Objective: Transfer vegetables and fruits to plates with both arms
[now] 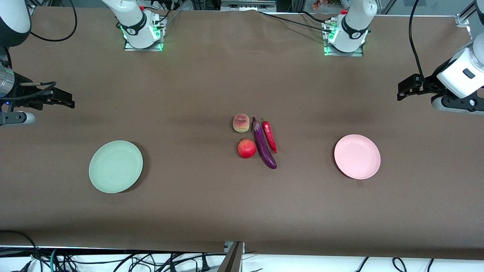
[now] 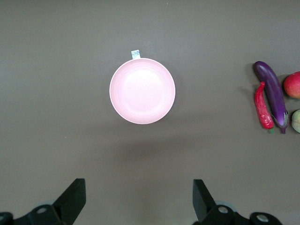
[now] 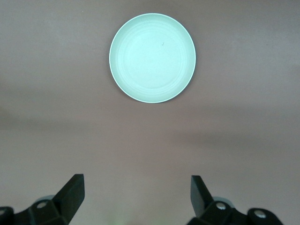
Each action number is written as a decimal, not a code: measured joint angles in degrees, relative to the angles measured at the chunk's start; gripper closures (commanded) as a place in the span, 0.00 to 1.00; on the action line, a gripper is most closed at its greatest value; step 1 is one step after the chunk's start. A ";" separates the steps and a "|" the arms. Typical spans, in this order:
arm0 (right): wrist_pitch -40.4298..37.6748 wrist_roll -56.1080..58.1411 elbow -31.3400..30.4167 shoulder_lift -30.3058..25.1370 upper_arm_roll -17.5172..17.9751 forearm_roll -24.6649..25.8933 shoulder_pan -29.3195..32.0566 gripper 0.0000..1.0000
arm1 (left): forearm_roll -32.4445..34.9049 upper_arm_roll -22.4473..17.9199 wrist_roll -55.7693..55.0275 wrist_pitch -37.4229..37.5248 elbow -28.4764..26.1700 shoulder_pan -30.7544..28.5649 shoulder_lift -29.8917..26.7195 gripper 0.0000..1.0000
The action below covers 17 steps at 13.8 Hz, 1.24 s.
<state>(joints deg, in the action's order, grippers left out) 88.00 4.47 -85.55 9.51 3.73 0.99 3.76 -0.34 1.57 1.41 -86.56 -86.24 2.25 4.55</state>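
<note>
So both arms are just hanging up high at the ends of the tabletop point(image 1: 211, 211), nothing grabbed. The left gripper point(image 2: 139, 197) is sitting wide open, hovering over the bare cloth at its own end, with the pink plate point(image 2: 142, 91) in its wrist view. The right gripper point(image 3: 136, 194) is open too, looking down at the mint green plate point(image 3: 152, 57) at the other end.

All four items are bunched mid-table between the plates: peach point(image 1: 241, 123), pomegranate point(image 1: 247, 148) nearer the front camera, then the eggplant point(image 1: 264, 144) and the chili pepper point(image 1: 270, 136) lying right alongside it.

Handling guess: they're looking glossy, so probably slippery. I'd be pinching the eggplant across its thick middle and the chili mid-length, though it's lying tight against the eggplant, maybe touching, hard to say. The round ones are wanting a squeeze straight across the widest part or they'll roll.

Both plates are sitting empty.
</note>
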 measured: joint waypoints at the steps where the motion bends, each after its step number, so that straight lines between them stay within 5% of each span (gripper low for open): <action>1: 0.21 0.00 0.00 0.00 0.00 0.00 0.00 0.00 | 0.00 0.06 0.00 0.01 0.22 0.04 0.00 0.00; 17: 4.05 -0.21 -0.04 6.44 1.01 -1.12 -5.34 0.00 | 0.00 0.18 0.00 0.16 0.53 0.16 0.00 0.00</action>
<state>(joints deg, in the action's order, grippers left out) 92.05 4.26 -85.59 15.95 4.74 -0.12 -1.57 -0.34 1.74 1.41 -86.40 -85.71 2.41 4.55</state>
